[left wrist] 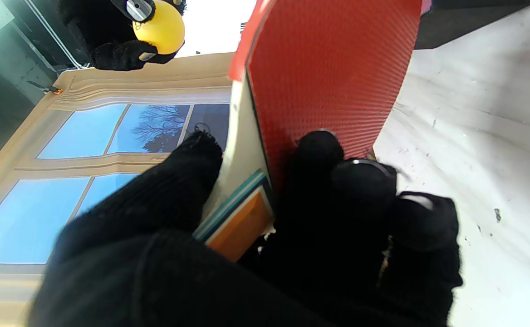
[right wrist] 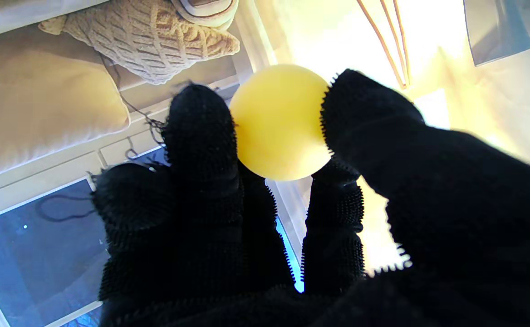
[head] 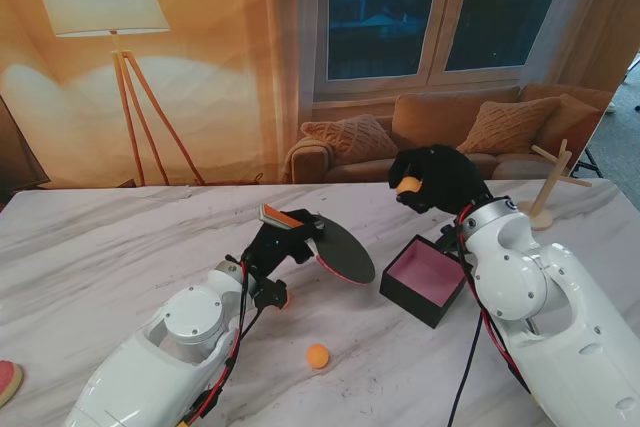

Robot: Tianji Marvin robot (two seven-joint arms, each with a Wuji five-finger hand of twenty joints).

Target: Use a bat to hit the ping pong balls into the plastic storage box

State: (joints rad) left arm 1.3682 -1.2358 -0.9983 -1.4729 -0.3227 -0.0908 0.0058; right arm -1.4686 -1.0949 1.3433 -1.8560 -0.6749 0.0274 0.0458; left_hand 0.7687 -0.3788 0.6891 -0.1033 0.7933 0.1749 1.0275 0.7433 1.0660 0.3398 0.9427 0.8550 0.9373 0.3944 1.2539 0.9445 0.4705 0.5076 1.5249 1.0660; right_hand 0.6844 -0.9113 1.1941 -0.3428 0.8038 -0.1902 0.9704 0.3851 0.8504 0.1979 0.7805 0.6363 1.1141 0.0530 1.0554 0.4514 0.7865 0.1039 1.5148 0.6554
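My left hand (head: pixel 272 247) in its black glove is shut on the handle of a bat (head: pixel 340 250); its dark blade tilts over the table toward the box. The left wrist view shows the bat's red rubber face (left wrist: pixel 333 72) and my fingers (left wrist: pixel 319 181) wrapped round the handle. My right hand (head: pixel 440 179) is raised above the far side of the black storage box (head: pixel 428 279) with a pink floor, pinching an orange-yellow ball (head: pixel 407 186) (right wrist: pixel 281 122) between its fingertips. Another orange ball (head: pixel 317 355) lies on the table nearer to me. A third ball (head: pixel 288 299) peeks out beside my left wrist.
A wooden peg stand (head: pixel 548 192) stands at the far right of the marble table (head: pixel 120 247). A pink-rimmed object (head: pixel 8 379) sits at the near left edge. A backdrop with sofa, window and lamp closes the far side.
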